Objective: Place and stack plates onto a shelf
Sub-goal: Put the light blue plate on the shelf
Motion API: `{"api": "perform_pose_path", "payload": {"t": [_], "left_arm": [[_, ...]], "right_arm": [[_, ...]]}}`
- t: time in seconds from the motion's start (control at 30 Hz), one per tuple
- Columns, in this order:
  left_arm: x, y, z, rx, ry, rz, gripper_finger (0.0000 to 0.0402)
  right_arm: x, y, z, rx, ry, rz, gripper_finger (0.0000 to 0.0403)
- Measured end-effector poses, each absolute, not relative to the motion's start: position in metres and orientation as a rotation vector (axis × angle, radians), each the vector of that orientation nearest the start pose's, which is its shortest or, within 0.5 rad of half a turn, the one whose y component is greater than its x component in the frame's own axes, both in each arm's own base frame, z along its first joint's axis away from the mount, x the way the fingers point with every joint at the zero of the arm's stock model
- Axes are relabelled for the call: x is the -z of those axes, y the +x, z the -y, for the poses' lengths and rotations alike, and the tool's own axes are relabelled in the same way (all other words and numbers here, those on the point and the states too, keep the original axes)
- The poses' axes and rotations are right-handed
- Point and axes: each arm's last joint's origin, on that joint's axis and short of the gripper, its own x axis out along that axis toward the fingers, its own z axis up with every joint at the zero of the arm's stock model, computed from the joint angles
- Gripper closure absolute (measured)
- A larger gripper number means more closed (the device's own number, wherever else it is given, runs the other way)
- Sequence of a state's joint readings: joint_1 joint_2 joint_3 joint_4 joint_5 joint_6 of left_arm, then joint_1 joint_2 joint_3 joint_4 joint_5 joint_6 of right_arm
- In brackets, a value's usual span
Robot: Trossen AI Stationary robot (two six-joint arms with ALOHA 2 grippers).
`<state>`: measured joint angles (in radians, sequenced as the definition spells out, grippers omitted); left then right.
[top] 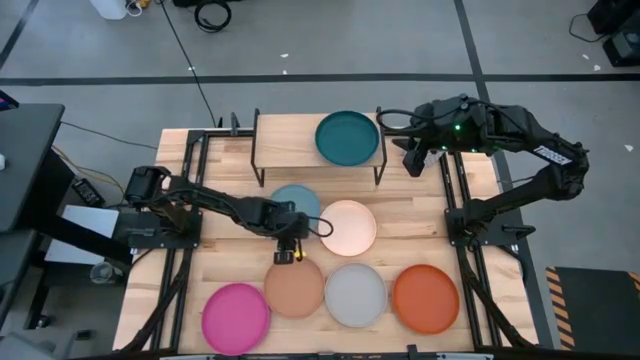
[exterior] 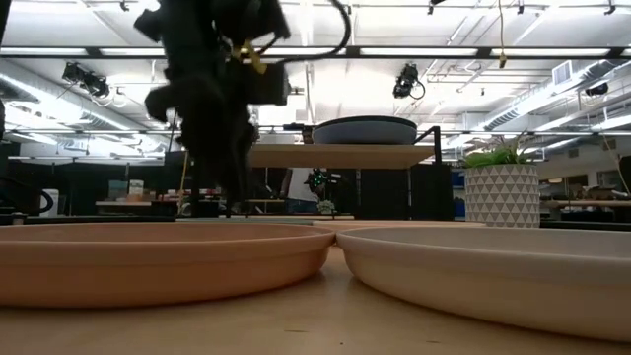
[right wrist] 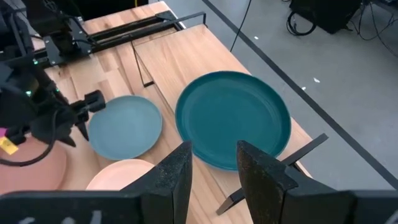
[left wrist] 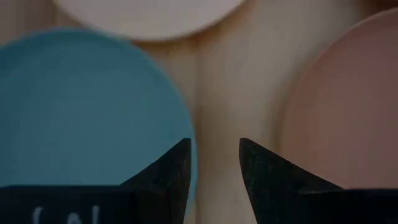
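Note:
The dark teal plate [top: 347, 137] [right wrist: 233, 118] lies flat on the right half of the shelf [top: 285, 135]. On the table lie the light blue plate [top: 296, 201] [left wrist: 81, 112], the cream-white plate [top: 348, 227], and the peach-tan [top: 294, 287], grey [top: 355, 294], orange [top: 425, 297] and magenta [top: 236, 318] plates. The bright blue plate is out of view. My left gripper [top: 290, 243] [left wrist: 214, 168] is open, pointing down at the light blue plate's near rim. My right gripper [top: 413, 160] [right wrist: 212, 165] is open and hovers off the shelf's right end. My left gripper points down from above. One fingertip [left wrist: 177, 165] stands over the light blue plate's near rim [left wrist: 186, 134] and the other over bare wood between that plate and the peach-tan one [left wrist: 348, 106]. Whether a finger touches the rim, I cannot tell.
The shelf's left half is bare wood. Black arm frames run along the table's left [top: 190, 200] and right [top: 455, 200] sides. The near row of plates [exterior: 158, 261] lies close together, rim beside rim. A potted plant [exterior: 503, 187] stands on the table.

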<state>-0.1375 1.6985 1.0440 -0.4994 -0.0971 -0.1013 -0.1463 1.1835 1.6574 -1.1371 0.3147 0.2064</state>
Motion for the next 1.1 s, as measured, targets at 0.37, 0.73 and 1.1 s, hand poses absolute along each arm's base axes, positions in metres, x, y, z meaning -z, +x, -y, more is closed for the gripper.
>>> {"api": "perform_pose_path", "payload": {"t": [0.37, 0.73, 1.1], "left_arm": [[-0.144, 0.301, 0.039, -0.028, 0.090, -1.199, 0.0261], [-0.150, 0.299, 0.040, 0.119, -0.019, -1.223, 0.0385], [-0.306, 0.276, 0.036, 0.241, -0.202, -0.975, 0.0387]], "right_arm": [[-0.451, 0.191, 0.037, 0.491, 0.145, -0.638, 0.0271], [-0.451, 0.193, 0.037, 0.489, 0.141, -0.630, 0.0271], [-0.451, 0.194, 0.037, 0.488, 0.139, -0.627, 0.0271]]}}
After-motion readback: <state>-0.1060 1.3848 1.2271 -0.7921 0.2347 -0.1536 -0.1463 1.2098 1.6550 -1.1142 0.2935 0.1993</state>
